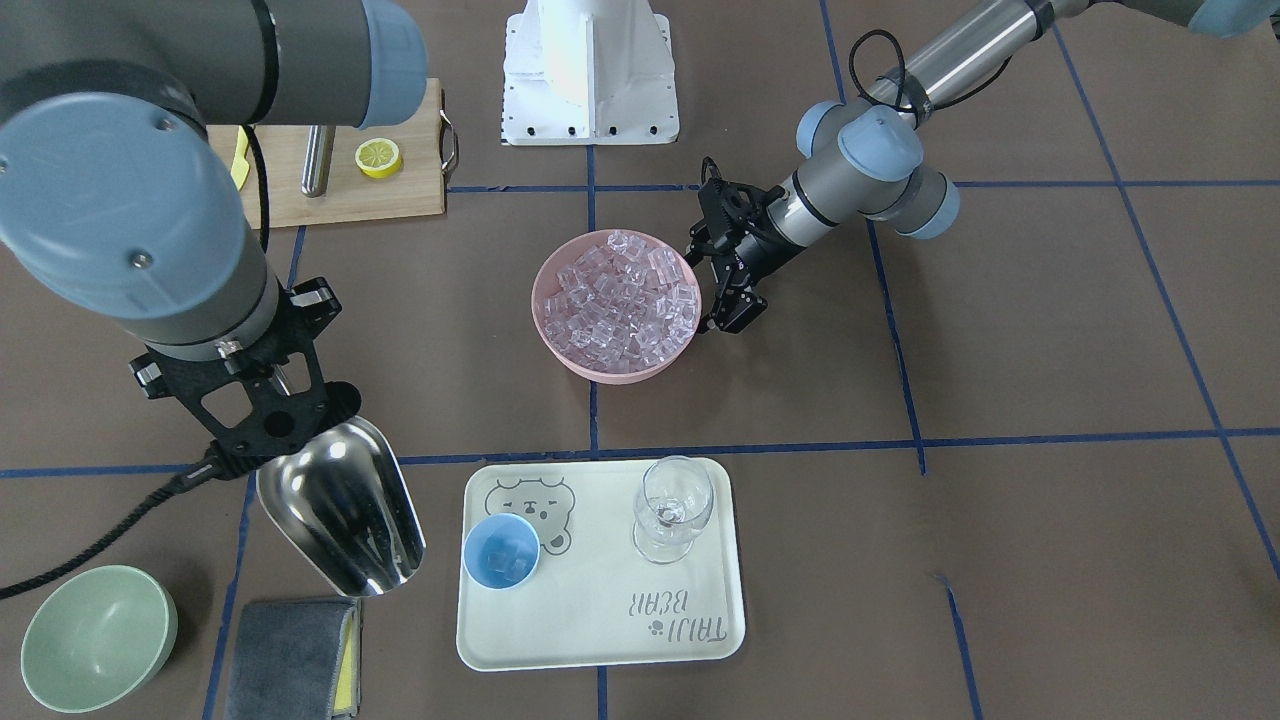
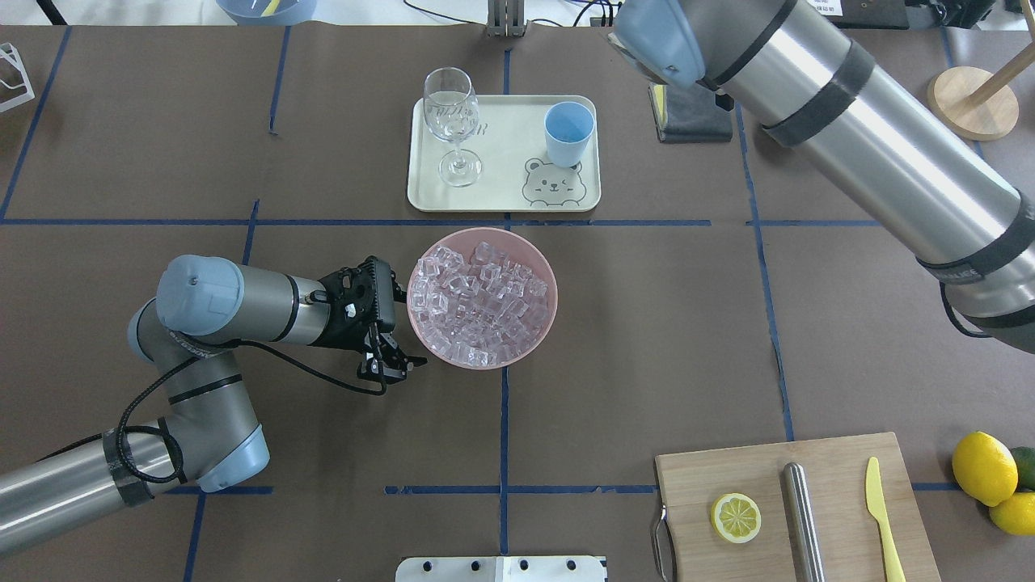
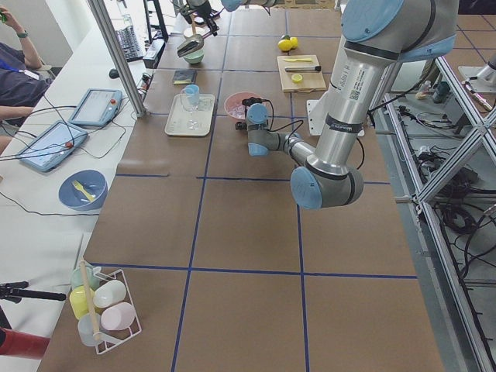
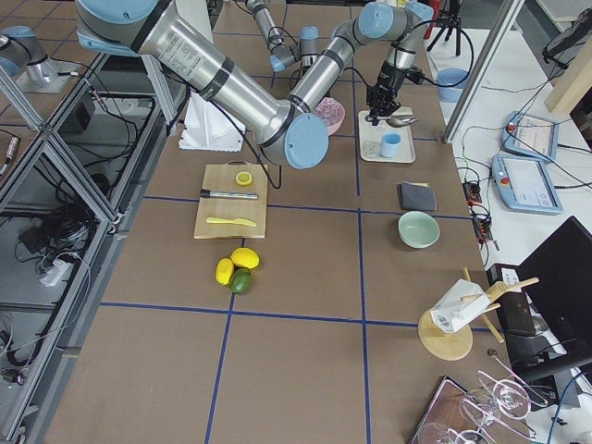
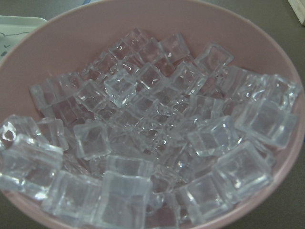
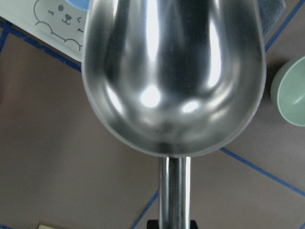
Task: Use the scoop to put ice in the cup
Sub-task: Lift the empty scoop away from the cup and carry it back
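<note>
My right gripper [image 1: 285, 405] is shut on the thin handle of the steel scoop [image 1: 345, 510]. It holds the scoop in the air just beside the tray, open side up. The right wrist view shows the scoop's trough [image 6: 174, 71] with nothing in it. The light-blue cup [image 1: 501, 550] stands on the cream tray [image 1: 600, 630] and holds a few ice cubes; it also shows in the overhead view [image 2: 569, 133]. The pink bowl [image 1: 560, 345] is heaped with ice [image 1: 620, 295]. My left gripper [image 1: 728, 318] is beside the bowl's rim, its fingers wide apart and holding nothing.
A clear stemmed glass [image 1: 672, 510] stands on the tray by the cup. A pale green bowl [image 1: 98, 637] and a grey cloth [image 1: 292, 655] lie near the scoop. A cutting board [image 2: 841, 477] bears a lemon slice [image 2: 736, 517], a steel tube [image 2: 803, 517] and a yellow knife [image 2: 881, 509].
</note>
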Available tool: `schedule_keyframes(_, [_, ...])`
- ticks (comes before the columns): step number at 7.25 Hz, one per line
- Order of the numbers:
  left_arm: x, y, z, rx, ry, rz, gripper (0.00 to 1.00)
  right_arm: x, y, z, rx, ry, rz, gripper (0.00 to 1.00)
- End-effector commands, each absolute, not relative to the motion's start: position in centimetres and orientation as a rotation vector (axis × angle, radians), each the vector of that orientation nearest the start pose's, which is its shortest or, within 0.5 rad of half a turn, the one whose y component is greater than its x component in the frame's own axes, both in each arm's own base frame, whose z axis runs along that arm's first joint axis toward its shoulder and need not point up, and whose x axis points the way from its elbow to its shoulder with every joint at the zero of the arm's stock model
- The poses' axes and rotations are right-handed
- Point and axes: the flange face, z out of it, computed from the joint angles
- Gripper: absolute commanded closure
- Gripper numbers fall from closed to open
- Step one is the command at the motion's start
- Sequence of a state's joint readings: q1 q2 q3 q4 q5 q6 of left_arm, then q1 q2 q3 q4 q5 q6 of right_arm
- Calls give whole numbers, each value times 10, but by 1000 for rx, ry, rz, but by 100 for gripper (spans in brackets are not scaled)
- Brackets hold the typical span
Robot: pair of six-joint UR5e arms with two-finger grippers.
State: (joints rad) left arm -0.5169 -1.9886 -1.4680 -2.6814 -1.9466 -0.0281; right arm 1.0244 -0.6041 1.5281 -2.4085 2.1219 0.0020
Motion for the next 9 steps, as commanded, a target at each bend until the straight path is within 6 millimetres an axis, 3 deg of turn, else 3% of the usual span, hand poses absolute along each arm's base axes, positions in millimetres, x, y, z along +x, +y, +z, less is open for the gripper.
schedule_keyframes(1, [518, -406, 345, 1112, 1053, 1097, 0, -245, -567, 216, -70, -584, -340, 100])
schedule_keyframes(3, [518, -406, 345, 1112, 1053, 1097, 0, -207, -509, 267, -97, -591, -192, 100])
schedule_keyframes(4, [518, -406, 345, 1112, 1053, 1097, 0, -192, -483, 304, -106, -602, -161, 100])
schedule_keyframes(5, [518, -406, 345, 1112, 1053, 1097, 0, -189, -470, 337, -102, -623, -106, 100])
schedule_keyframes(8, [519, -406, 344, 1113, 1055, 1096, 0, -224, -428, 426, -58, -710, -15, 100])
schedule_keyframes(9, [518, -406, 345, 1111, 1055, 1095, 0, -250, -417, 444, -69, -738, 27, 100])
